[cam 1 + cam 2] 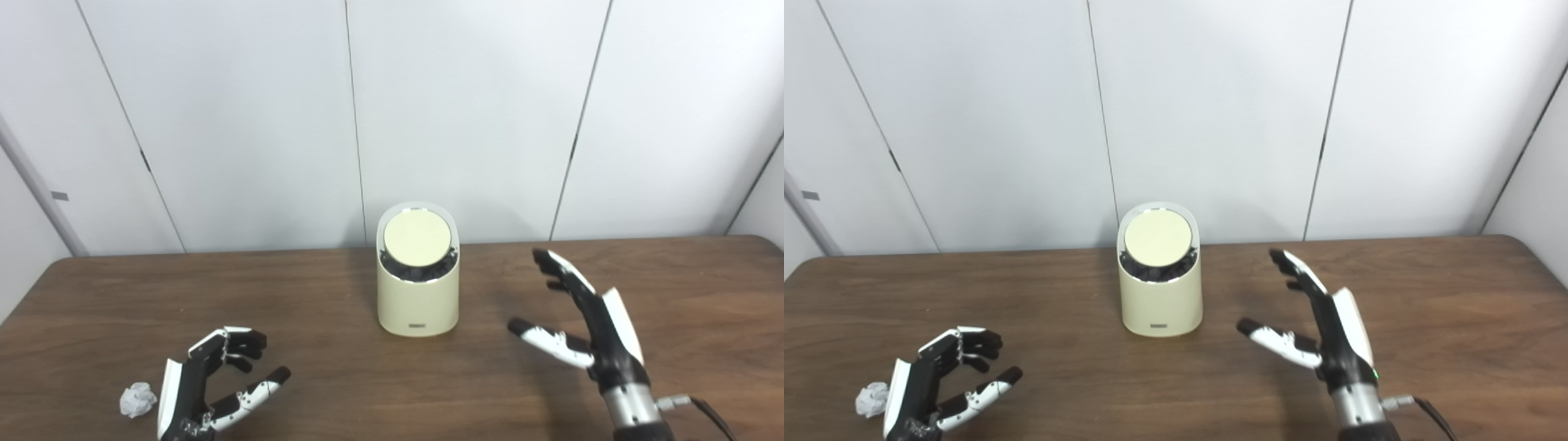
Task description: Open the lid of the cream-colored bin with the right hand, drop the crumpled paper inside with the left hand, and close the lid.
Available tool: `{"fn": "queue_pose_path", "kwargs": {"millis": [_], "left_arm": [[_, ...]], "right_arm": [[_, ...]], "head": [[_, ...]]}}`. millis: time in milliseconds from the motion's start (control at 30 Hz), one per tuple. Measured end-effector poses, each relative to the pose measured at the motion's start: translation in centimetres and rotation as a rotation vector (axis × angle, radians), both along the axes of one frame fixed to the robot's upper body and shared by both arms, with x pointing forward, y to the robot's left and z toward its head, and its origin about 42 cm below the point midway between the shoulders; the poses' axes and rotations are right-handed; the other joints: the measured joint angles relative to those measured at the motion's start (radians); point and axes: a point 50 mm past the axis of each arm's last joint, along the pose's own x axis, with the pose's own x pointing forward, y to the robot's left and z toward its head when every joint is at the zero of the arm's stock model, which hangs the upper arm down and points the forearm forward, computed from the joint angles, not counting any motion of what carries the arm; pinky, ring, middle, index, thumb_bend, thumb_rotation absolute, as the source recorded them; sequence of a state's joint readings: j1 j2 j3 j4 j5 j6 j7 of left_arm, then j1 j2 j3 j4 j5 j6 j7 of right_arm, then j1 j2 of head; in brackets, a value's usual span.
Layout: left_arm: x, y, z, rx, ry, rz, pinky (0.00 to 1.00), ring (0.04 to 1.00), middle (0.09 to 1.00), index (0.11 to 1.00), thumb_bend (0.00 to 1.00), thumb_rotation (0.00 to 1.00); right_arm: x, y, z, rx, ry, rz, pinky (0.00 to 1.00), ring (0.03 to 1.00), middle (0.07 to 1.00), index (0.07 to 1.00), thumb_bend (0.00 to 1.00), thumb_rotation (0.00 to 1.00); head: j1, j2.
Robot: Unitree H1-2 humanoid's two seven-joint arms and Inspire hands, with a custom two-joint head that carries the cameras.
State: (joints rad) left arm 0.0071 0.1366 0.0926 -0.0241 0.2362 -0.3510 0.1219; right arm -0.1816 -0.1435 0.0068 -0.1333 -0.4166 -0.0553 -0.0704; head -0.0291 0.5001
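The right hand (591, 334) hangs over the table (704, 306) to the right of the bin (418, 300), well apart from it. Its fingers (560, 269) stretch out long and almost straight toward the back wall, and the thumb (545, 340) sticks out to the left toward the bin, so the hand is spread wide and holds nothing. A thin cable runs off the wrist toward the lower right corner.

The left hand (211, 386) sits low near the front left of the table. Its fingers (236, 346) curl over at the tips while the thumb (254, 392) points out to the right, leaving a clear gap between them; it grips nothing. The ball of paper (137, 399) lies on the wood just beside the back of this hand, on its left side, outside the grasp. Whether the hand touches the paper cannot be told.

The cream bin stands upright near the middle of the table, toward the back edge, between the two hands and farther away than both. Its round lid (417, 237) is tilted toward the camera and sits down in the rim, with a dark band showing under its front edge. A small label marks the bin's front near the base
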Motion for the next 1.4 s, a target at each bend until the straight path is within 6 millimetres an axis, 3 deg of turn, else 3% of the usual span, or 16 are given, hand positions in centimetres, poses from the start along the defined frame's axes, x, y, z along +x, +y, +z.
{"fn": "queue_pose_path", "kwargs": {"millis": [167, 500, 767, 1400], "left_arm": [[0.1, 0.0, 0.1, 0.002, -0.015, -0.006, 0.43, 0.533, 0.562, 0.551, 0.79, 0.16], [0.2, -0.1, 0.1, 0.003, -0.015, -0.005, 0.44, 0.537, 0.565, 0.556, 0.79, 0.16], [0.8, -0.2, 0.1, 0.001, -0.021, -0.004, 0.43, 0.532, 0.562, 0.554, 0.78, 0.13], [1.6, -0.6, 0.2, 0.019, -0.056, -0.007, 0.44, 0.538, 0.564, 0.552, 0.80, 0.14]], "right_arm": [[2.3, 0.9, 2.5, -0.046, -0.035, -0.001, 0.74, 0.833, 0.848, 0.842, 0.84, 0.67], [5.3, 2.7, 6.2, -0.086, -0.060, 0.012, 0.66, 0.783, 0.821, 0.822, 0.86, 0.62], [7.1, 4.2, 7.1, -0.135, 0.006, -0.005, 0.66, 0.787, 0.831, 0.837, 0.82, 0.55], [10.1, 7.0, 7.4, -0.317, 0.088, -0.080, 0.64, 0.784, 0.829, 0.845, 0.92, 0.55]], "head": [[-0.003, -0.002], [-0.006, -0.009], [-0.003, -0.031], [0.008, -0.051]]}}
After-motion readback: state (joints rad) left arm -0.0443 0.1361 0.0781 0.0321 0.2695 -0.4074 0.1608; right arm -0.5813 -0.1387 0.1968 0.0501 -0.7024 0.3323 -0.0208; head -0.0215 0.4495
